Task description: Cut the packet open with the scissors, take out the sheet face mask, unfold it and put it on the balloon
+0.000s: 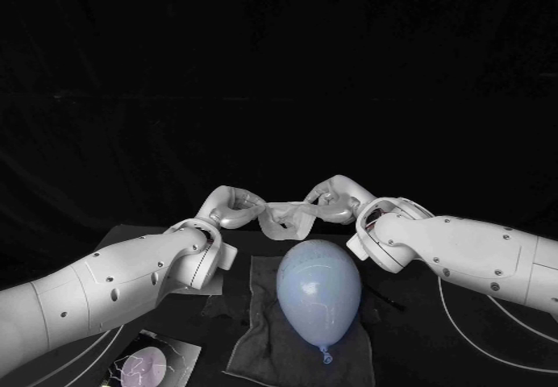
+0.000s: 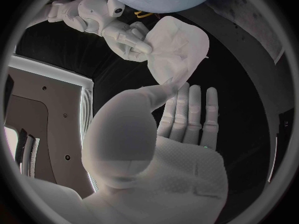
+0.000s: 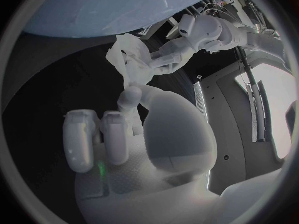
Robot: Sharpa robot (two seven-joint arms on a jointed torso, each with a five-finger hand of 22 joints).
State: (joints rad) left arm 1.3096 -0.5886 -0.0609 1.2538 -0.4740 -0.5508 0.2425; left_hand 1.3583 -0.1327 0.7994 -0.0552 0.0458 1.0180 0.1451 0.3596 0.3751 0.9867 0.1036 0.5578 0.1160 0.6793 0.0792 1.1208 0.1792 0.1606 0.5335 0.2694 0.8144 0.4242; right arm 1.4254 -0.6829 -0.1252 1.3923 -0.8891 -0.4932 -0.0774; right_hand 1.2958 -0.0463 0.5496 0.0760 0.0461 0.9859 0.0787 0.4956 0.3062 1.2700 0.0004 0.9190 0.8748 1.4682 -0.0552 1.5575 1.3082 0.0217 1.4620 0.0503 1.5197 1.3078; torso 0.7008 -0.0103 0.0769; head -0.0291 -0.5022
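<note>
The left hand [image 1: 229,208] and right hand [image 1: 337,200] pinched the white sheet mask [image 1: 285,219] spread, twelve o'clock of the pale-blue oval balloon [image 1: 316,294].

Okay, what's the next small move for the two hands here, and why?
Probably let go of the mask with the right hand while the left keeps it: the left hand and right hand hold it spread between them, just beyond the balloon's far end.

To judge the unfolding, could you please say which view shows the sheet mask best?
Left wrist view: the sheet mask appears large and spread. Head view shows it small; right wrist view, narrow and bunched.
</note>
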